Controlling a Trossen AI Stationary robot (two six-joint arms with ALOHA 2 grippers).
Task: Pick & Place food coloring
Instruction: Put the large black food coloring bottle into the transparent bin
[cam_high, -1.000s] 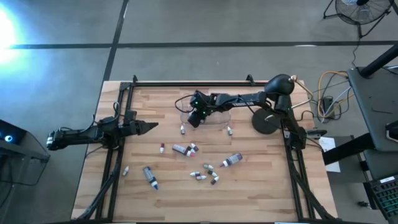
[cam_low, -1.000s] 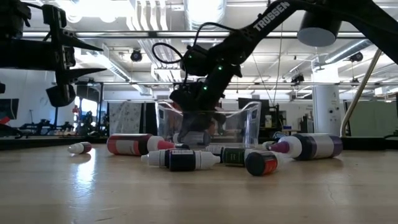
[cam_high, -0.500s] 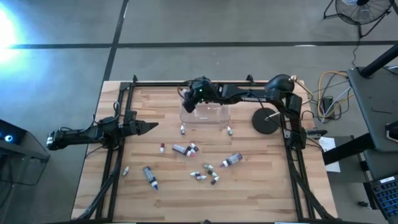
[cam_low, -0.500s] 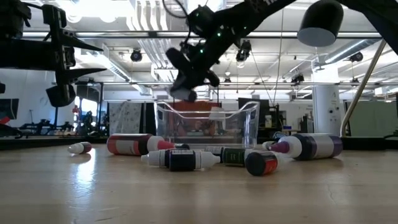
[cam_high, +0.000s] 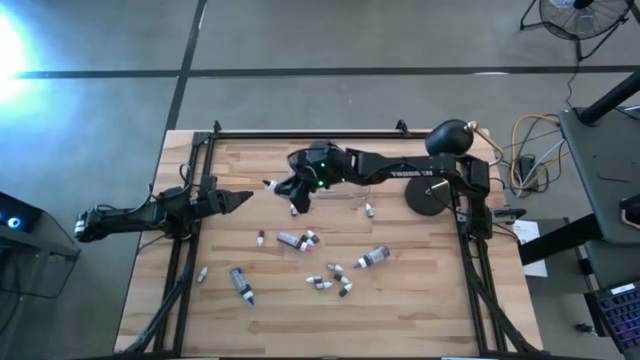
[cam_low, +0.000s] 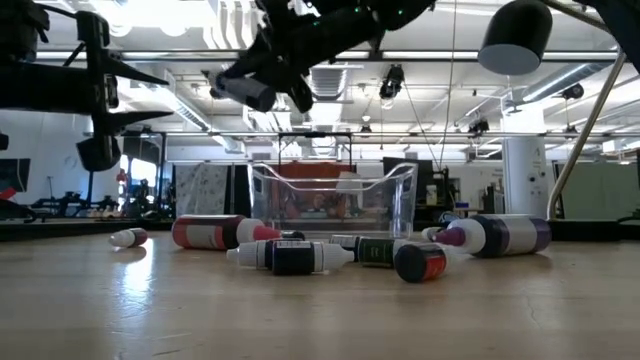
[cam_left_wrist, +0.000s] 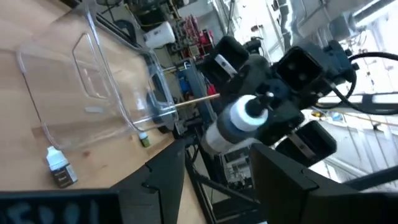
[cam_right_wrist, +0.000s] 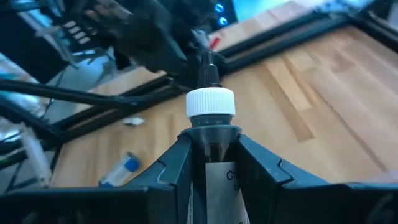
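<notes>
Your right gripper (cam_right_wrist: 213, 163) has its jaws clamped on a white-capped food coloring bottle (cam_right_wrist: 211, 109), carried high in the air. In the high view it sits just left of the clear plastic box (cam_high: 345, 186), near the upper middle of the frame. This looks like the carry step, with the handover not yet done. To finish, you would need to bring the bottle to the left gripper, let it take hold and release. Your left gripper (cam_high: 240, 200) waits at the left of the worktop (cam_high: 420, 290), jaws parted and empty. The other bottles (cam_high: 300, 240) lie scattered below centre.
</notes>
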